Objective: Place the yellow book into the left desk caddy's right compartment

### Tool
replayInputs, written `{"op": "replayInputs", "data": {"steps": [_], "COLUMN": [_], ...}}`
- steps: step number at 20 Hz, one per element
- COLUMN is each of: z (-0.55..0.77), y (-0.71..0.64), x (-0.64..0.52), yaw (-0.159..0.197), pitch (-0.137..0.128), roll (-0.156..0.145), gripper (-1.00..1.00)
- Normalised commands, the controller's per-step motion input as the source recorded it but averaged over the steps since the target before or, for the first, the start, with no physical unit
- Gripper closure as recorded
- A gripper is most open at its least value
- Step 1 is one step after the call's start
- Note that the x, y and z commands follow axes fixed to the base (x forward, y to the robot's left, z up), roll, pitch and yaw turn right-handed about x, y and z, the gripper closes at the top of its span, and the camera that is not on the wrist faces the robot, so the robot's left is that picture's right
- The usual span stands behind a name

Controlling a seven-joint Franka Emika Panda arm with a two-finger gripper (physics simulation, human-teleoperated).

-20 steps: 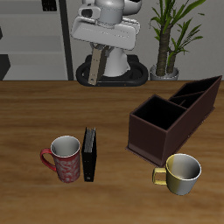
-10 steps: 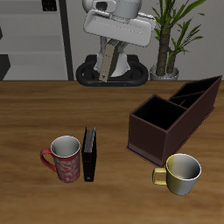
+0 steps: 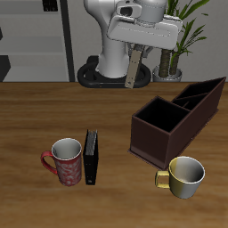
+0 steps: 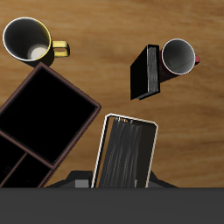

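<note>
My gripper (image 3: 134, 52) is shut on the yellow book (image 3: 133, 68), a thin grey-tan book hanging upright from the fingers, high above the back of the table. The book also shows in the wrist view (image 4: 125, 150), held edge-on below the camera. The left desk caddy (image 3: 157, 142), a dark maroon open-top box with inner dividers, stands on the table nearer the front edge than the gripper. In the wrist view the caddy (image 4: 52, 77) lies beside the held book, with its large compartment nearest. The book is not over the caddy.
A black upright book (image 3: 91, 158) stands beside a red patterned mug (image 3: 65, 161). A yellow mug (image 3: 184, 175) sits just in front of the caddy. A potted plant (image 3: 174, 36) stands behind the table.
The arm has swung across the back of the table toward the caddy's side, carrying the yellow book with it. The things on the table have not moved.
</note>
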Motion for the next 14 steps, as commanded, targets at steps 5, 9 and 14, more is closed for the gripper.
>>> {"op": "replayInputs", "data": {"steps": [5,9,14], "z": [0.01,0.05,0.06], "y": [0.46,0.26,0.18], "x": [0.13,0.23,0.18], "yaw": [0.041,-0.004,-0.034], "pitch": [-0.009,0.008,0.006], "roll": [0.034,0.010,-0.005], "gripper": [1.00,1.00,1.00]}}
